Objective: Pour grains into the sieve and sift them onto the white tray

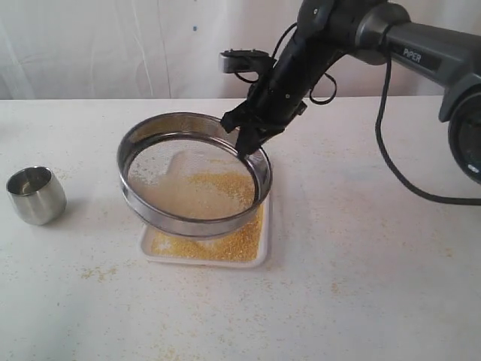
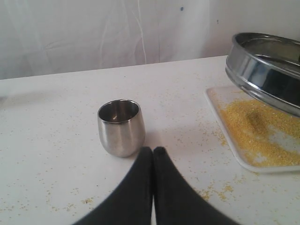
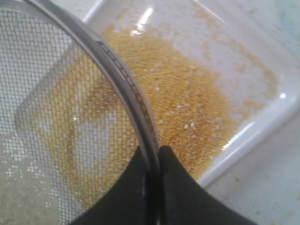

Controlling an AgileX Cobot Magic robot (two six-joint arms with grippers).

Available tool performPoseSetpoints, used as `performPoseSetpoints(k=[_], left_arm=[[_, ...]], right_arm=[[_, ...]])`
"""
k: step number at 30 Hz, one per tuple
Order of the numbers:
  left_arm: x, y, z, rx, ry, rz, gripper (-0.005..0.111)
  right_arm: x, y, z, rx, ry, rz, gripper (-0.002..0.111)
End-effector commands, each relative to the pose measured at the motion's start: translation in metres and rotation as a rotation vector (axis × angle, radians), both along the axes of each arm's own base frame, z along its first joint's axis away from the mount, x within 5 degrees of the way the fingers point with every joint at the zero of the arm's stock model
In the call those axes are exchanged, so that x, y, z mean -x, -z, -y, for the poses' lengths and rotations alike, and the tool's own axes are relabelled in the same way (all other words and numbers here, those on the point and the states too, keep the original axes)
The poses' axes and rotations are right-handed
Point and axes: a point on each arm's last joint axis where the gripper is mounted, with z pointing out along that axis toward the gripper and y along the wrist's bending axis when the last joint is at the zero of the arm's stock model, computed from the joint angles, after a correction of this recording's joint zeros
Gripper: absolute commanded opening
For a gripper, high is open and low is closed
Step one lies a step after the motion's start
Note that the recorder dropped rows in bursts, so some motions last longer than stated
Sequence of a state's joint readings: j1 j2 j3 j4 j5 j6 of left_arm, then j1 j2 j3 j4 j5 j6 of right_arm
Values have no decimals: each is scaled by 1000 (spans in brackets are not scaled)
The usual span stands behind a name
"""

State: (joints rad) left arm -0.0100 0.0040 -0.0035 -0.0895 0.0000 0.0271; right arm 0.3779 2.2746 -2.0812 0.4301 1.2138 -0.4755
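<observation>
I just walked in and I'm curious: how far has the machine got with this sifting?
Pouring looks done: the steel cup looks empty. Many grains already lie on the white tray. The right gripper holds the sieve tilted over it, pale bits inside. Remaining: probably shaking through the rest.

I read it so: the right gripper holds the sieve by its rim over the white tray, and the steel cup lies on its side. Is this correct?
Not fully. The steel cup stands upright, mouth up, as the left wrist view shows. The rest holds: the right gripper holds the sieve by its rim over the white tray.
</observation>
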Motion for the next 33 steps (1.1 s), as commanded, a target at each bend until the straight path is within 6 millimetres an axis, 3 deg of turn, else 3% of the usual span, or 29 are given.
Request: performPoseSetpoints(k=[1,2,3,6,8,10,11,12,13,15,16,17,19,20,21,23,24,25,27,28,29,30,31,32,33], left_arm=[[0,0,0,6,3,7,0],[0,0,0,6,3,7,0],[0,0,0,6,3,7,0],[0,0,0,6,3,7,0],[0,0,0,6,3,7,0],[0,0,0,6,3,7,0],[0,0,0,6,3,7,0],[0,0,0,6,3,7,0],[0,0,0,6,3,7,0],[0,0,0,6,3,7,0],[0,0,0,6,3,7,0],[0,0,0,6,3,7,0],[0,0,0,6,3,7,0],[0,0,0,6,3,7,0],[0,0,0,6,3,7,0],[0,0,0,6,3,7,0],[0,0,0,6,3,7,0],[0,0,0,6,3,7,0],[0,0,0,6,3,7,0],[0,0,0,6,3,7,0],[0,0,0,6,3,7,0],[0,0,0,6,3,7,0],[0,0,0,6,3,7,0],[0,0,0,6,3,7,0],[0,0,0,6,3,7,0]], right_arm=[[-13,-5,24,216,238,116,0],[-13,-5,25,216,313,89,0],[-9,-5,21,186,275,47,0],[5,-7,-3,-34,-29,2,0],[4,-6,2,22,-39,27,0],[-6,-3,16,155,117,69,0],[-10,-2,21,174,297,54,0],[-9,-2,20,163,346,23,0],[-1,-2,11,119,245,-38,0],[7,-5,-3,19,-62,25,0],[7,-6,-1,44,-97,52,0],[4,-3,6,128,-34,53,0],[-10,-2,21,205,328,80,0],[-10,-2,21,193,408,43,0],[-3,-3,13,135,312,-13,0],[11,-7,-9,-8,-98,27,0],[12,-7,-9,0,-143,50,0],[9,-4,-3,73,-99,51,0],[-6,-3,10,120,341,34,0],[-2,-2,8,105,349,-12,0],[9,-4,-2,59,118,-47,0],[13,-7,-11,-3,-93,23,0],[13,-5,-12,2,-152,47,0],[11,-3,-6,74,-82,36,0],[2,-1,2,124,132,38,0]])
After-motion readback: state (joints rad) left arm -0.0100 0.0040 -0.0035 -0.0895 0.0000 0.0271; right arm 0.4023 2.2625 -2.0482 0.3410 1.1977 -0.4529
